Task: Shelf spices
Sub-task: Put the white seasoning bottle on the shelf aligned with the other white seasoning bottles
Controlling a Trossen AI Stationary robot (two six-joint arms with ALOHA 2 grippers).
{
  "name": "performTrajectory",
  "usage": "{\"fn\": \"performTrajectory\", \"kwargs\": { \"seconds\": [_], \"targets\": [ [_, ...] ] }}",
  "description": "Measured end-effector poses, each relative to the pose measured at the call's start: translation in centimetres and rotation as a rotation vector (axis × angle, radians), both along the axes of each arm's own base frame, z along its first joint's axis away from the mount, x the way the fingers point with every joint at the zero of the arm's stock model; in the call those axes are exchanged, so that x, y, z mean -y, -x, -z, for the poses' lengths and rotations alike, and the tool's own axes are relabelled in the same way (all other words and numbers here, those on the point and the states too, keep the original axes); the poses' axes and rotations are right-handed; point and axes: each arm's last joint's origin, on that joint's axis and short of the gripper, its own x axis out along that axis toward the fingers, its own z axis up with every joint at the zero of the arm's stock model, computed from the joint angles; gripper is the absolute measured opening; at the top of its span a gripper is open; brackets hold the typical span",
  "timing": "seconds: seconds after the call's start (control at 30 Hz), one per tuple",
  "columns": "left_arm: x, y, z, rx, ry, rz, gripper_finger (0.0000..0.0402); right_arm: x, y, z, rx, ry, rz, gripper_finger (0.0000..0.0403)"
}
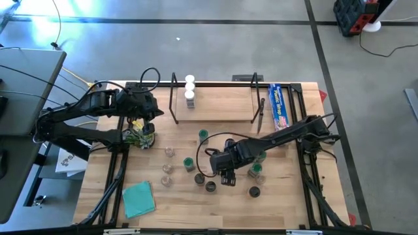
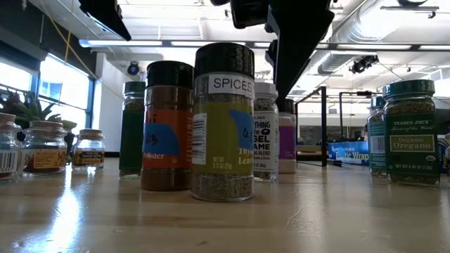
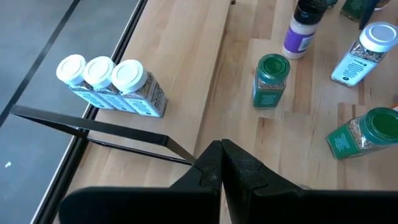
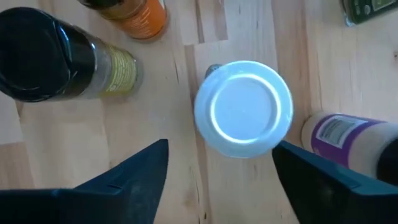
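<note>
Right gripper [image 1: 227,175] sits over the jar cluster in the counter's middle-right, fingers spread wide. Right wrist view: a white-lid jar [image 4: 243,107] stands upright between the fingers, gaps on both sides, nothing gripped. A black-lid jar [image 4: 43,55] and an orange jar [image 4: 134,12] stand on one side of it, a purple-label jar [image 4: 348,137] on the other.

Left gripper [image 3: 222,163] hovers near the shelf's [image 1: 215,104] left end at the counter's far edge, fingers closed together, empty.

High view: three white-lid jars [image 1: 190,90] stand in a row on the shelf's left part. The rest of the spices are on the counter in front of the shelf. Blue box [image 1: 279,106] lies by the far right corner, teal cloth [image 1: 138,198] near the front left corner.

Left wrist view only: the three shelved jars [image 3: 109,84] touch side by side, behind the black end frame [image 3: 93,130]; a green-lid jar [image 3: 271,81] stands off the shelf.

Low view only: labels. A black-lid "SPICES" jar [image 2: 223,121] stands nearest, the orange-label jar [image 2: 167,125] just beside it, an oregano jar [image 2: 409,131] well to the side.
</note>
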Motion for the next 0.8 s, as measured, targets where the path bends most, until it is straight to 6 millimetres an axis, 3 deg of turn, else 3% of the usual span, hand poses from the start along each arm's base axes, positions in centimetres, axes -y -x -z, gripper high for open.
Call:
{"fn": "performTrajectory", "kwargs": {
  "seconds": [0.17, 0.37, 0.57, 0.8],
  "targets": [
    [0.0, 0.0, 0.0, -0.002, 0.000, 0.000, 0.0000, 0.4, -0.7, -0.1, 0.061, 0.001, 0.069, 0.0320],
    [0.0, 0.0, 0.0, -0.003, 0.002, -0.001, 0.0000, 0.3, -1.2, 0.2, 0.101, 0.010, 0.099, 0.0316],
    [0.0, 0.0, 0.0, -0.003, 0.002, -0.002, 0.0000, 0.3, -1.3, 0.4, 0.094, 0.004, 0.150, 0.0277],
    [0.0, 0.0, 0.0, -0.002, 0.003, -0.002, 0.0000, 0.3, -1.3, 0.5, 0.095, 0.008, 0.123, 0.0197]
  ]
}}
